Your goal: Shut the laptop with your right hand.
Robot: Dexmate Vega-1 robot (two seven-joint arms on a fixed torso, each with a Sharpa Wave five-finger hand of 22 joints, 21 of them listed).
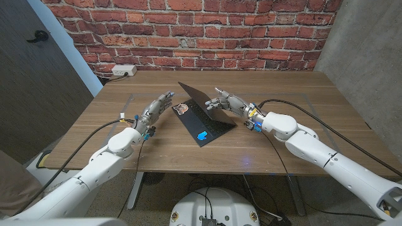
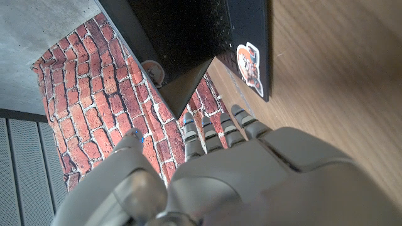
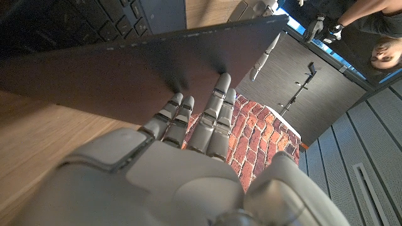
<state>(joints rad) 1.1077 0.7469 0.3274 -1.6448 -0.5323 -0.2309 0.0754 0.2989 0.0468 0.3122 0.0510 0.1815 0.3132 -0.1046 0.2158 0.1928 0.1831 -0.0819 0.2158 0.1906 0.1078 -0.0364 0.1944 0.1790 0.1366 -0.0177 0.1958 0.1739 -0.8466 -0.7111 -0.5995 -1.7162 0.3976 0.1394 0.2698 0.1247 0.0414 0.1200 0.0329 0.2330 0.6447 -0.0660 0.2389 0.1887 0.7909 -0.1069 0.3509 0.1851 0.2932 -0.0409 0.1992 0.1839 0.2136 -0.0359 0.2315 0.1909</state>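
The dark laptop [image 1: 204, 122] stands half open at the middle of the wooden table [image 1: 282, 88], its lid [image 1: 204, 100] tilted down over the keyboard. A cat sticker [image 1: 182, 108] and a blue sticker [image 1: 202, 134] sit on its base. My right hand [image 1: 229, 102] is behind the lid, fingers stretched out. In the right wrist view its fingertips [image 3: 217, 85] press on the lid's back [image 3: 113, 75]. My left hand [image 1: 157, 108] waits at the laptop's left side with fingers extended, holding nothing. In the left wrist view that hand [image 2: 251, 176] stays just short of the base [image 2: 254, 37].
A white power strip [image 1: 124, 71] lies at the table's far left edge against the brick wall [image 1: 207, 31]. A dark door [image 1: 31, 69] stands to the left. A person [image 3: 377, 37] shows in the right wrist view, away from the table.
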